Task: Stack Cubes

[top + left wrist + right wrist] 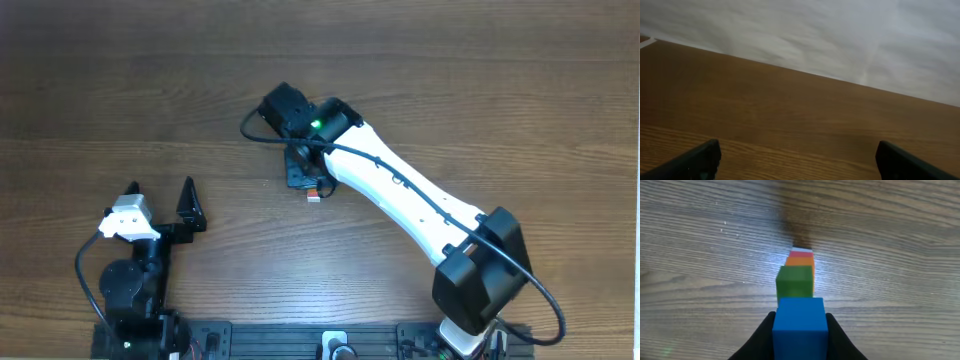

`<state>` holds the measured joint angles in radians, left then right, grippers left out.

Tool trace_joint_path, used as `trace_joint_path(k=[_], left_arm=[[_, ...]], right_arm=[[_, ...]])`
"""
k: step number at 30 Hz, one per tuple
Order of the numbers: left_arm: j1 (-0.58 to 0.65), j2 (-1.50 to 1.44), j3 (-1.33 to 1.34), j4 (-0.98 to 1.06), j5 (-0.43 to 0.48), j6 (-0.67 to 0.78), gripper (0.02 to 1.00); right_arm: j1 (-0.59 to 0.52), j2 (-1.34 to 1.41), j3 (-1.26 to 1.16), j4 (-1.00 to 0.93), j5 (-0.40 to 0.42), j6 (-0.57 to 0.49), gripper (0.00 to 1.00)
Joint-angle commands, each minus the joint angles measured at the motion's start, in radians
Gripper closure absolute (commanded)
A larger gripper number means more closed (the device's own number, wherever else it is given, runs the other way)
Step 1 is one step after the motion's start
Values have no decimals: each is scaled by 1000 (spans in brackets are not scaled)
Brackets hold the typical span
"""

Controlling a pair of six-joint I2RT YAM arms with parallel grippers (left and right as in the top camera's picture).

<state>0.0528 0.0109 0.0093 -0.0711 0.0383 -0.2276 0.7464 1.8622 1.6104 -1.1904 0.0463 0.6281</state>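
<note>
Brown wood-grain table (120, 80) is seen in every view, its grain running along the long side of the top view; a pale, plain wall (840, 35) is seen beyond its far edge in the left wrist view.

Near the middle of the table the right gripper (800, 320) is carried by a white-shelled right arm (410, 195) with black joints, which reaches up and leftward from its base at the lower right; its black fingers (762, 335) are closed on two opposite sides of a matte, sharp-edged blue cube (800, 332), whose top face is turned squarely to the wrist camera.

Under the blue cube a column of further blocks is stacked: a matte green cube (795, 282), then an orange cube (801, 260), then a red cube (801, 254); a thin white edge (801, 249) is seen at the very bottom, too little of it for its shape to be told. The long axis of the stack stands upright on the table; the faces are roughly aligned, though the green cube is set slightly to one side of the orange one. Whether the blue cube rests on the green cube or is held just above it cannot be told.

Near the table's lower left, well apart from the stack, the left gripper (160, 190) is pointed up the top view, away from its base; its jaws are spread wide with nothing between them; bare wood is seen between them in the left wrist view.
</note>
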Motion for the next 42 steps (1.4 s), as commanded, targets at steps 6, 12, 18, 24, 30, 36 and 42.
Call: trace_joint_path(k=[6, 12, 18, 24, 30, 36, 42], left_arm=[[5, -5, -3, -4, 10, 11, 18], [5, -5, -3, -4, 10, 11, 18], [5, -5, -3, -4, 10, 11, 18], [5, -5, -3, -4, 10, 11, 18], [5, -5, -3, -4, 10, 11, 18], [5, -5, -3, -4, 10, 11, 18], [5, -5, -3, -4, 10, 11, 20]], right_arm=[[7, 37, 26, 27, -10, 7, 915], [7, 38, 26, 27, -9, 7, 917], [6, 39, 26, 27, -8, 7, 912], [2, 39, 26, 27, 4, 7, 908], [-3, 51, 25, 27, 7, 7, 908], [-6, 57, 25, 28, 7, 7, 908], [-8, 59, 25, 28, 7, 7, 895]])
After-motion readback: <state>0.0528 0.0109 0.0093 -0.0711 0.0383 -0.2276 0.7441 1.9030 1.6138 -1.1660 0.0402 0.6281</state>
